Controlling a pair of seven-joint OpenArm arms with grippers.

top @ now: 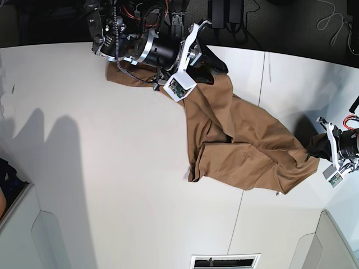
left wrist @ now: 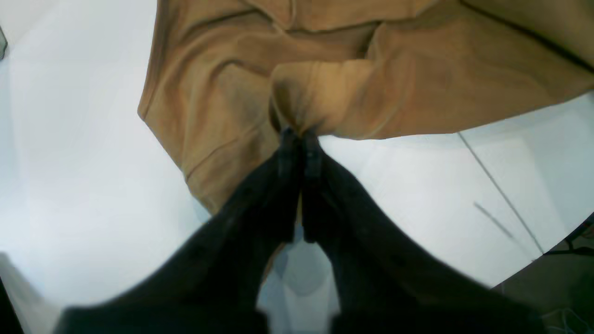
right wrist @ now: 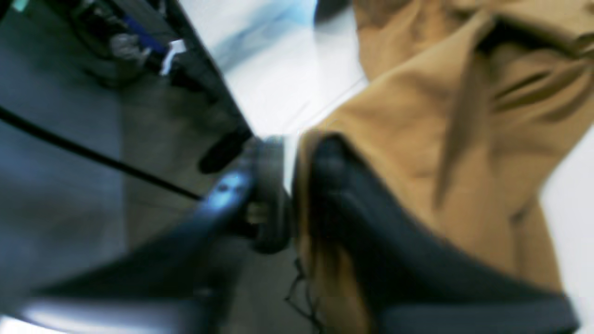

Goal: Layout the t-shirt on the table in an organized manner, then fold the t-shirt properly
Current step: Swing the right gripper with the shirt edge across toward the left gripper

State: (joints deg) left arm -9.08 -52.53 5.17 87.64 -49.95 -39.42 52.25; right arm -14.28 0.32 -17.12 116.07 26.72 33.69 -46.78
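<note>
The tan-brown t-shirt (top: 241,140) lies rumpled in a diagonal band across the white table (top: 84,168), from the far edge down to the right side. My left gripper (left wrist: 299,134) is shut on a pinched fold at the t-shirt's (left wrist: 371,83) edge, low over the table (left wrist: 69,162); in the base view this gripper (top: 314,148) is at the cloth's right end. My right gripper (right wrist: 297,144) is nearly shut at the table's (right wrist: 269,69) far edge, blurred. A hem of the t-shirt (right wrist: 417,139) hangs in the gap, against one finger (right wrist: 334,185). In the base view the right gripper (top: 208,60) is at the cloth's top end.
A thin dark seam (top: 263,84) crosses the table behind the shirt. Past the far edge are the dark floor (right wrist: 69,185), a black cable (right wrist: 93,157) and electronics (top: 140,11). A vent slot (top: 224,261) sits at the near edge, with grey panels at both near corners.
</note>
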